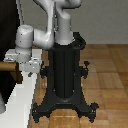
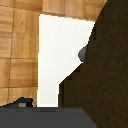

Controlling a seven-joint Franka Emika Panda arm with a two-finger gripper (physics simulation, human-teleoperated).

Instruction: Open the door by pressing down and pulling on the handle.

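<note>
Tan lever: the handle (image 1: 9,65) juts from the door (image 1: 7,55) at the exterior view's left edge.
Door: near-black panel in a white frame (image 1: 22,102).
Tool: the tool (image 1: 29,65) sits at the handle's free end; its opening cannot be told.
Pedestal: black pedestal (image 1: 65,70) stands on wooden floor (image 1: 107,85).
Wrist view: dark door (image 2: 107,65), white frame (image 2: 60,55).

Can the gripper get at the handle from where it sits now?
Probably yes. In the exterior view the gripper sits right beside the tan handle at about the same height, with nothing visible between them. Whether it already touches, or whether the fingers are open, I can't tell; the wrist view shows mostly the dark door.
</note>
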